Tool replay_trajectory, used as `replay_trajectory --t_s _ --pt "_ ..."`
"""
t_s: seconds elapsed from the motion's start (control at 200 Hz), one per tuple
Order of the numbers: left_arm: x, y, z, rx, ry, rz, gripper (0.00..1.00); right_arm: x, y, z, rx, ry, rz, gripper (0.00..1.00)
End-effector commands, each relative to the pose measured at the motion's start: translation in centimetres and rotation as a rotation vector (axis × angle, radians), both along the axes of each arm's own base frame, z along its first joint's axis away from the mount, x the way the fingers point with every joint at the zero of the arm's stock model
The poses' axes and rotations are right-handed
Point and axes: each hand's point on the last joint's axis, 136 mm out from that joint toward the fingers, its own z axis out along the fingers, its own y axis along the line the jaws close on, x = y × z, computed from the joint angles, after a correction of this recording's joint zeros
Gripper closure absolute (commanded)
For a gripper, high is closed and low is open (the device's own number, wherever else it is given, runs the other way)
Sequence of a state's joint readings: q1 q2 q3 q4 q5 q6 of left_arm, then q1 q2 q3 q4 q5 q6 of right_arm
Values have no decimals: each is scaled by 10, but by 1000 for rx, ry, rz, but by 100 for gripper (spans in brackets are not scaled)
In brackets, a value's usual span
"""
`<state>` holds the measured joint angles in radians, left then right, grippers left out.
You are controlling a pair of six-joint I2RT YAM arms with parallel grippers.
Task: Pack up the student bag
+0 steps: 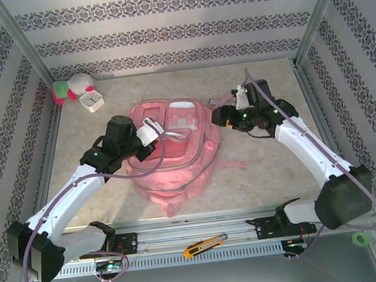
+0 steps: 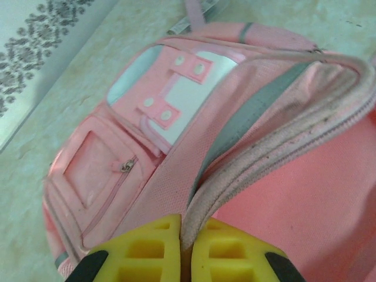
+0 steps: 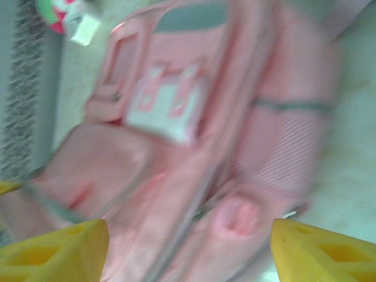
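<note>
Soft pink student bag (image 1: 176, 159), white patches and grey zip trim, mid-table. Left gripper (image 2: 187, 232) clamped on its zip rim. Right gripper (image 3: 191, 238) spread wide at its right side, apparently empty through blur.

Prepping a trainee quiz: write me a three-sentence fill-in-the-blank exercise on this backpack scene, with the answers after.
1. The left gripper is ____ on the zippered edge of the student bag.
2. The right gripper stands ____ near the bag.
3. The plush toy sits in the far ____ corner of the table.

Missing words: shut; open; left.
</note>
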<state>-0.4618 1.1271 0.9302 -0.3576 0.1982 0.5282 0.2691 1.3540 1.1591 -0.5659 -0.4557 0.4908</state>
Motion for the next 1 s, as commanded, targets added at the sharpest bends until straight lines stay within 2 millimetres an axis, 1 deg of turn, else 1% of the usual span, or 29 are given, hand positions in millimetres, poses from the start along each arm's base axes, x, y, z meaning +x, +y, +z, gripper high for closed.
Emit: replay_trajectory --t_s 0.0,0.085,0.135,0.2,0.25,0.285,0.33,0.43,0.495,0.555,0.705,0.994 --pt "10 28 41 -39 -71 165 98 16 -38 -36 -328 -26 130 26" --pt "10 36 46 -58 -67 211 98 47 -58 -48 -473 -39 159 25" --pt "11 43 48 -66 -64 245 98 64 -65 -57 -529 -36 191 25" --pt "11 51 52 -70 -65 279 98 84 -71 -69 -589 -29 242 24" --pt "9 56 53 -67 -64 295 98 97 -76 -83 -644 -12 289 24" --pt "9 61 55 -63 -63 313 98 106 -79 -87 -674 -9 307 24" --pt "7 66 56 -62 -62 329 98 119 -82 -97 -707 6 339 24" --pt "5 78 58 -52 -56 372 98 138 -86 -113 -763 29 406 22" --pt "4 84 57 -47 -46 396 98 147 -90 -124 -796 48 448 22" --pt "4 88 56 -41 -39 409 98 152 -88 -133 -798 56 494 22" --pt "6 93 55 -32 -34 422 97 161 -77 -150 -764 41 596 21" --pt "10 84 57 -67 -17 391 95 193 -70 -173 -774 11 624 21"
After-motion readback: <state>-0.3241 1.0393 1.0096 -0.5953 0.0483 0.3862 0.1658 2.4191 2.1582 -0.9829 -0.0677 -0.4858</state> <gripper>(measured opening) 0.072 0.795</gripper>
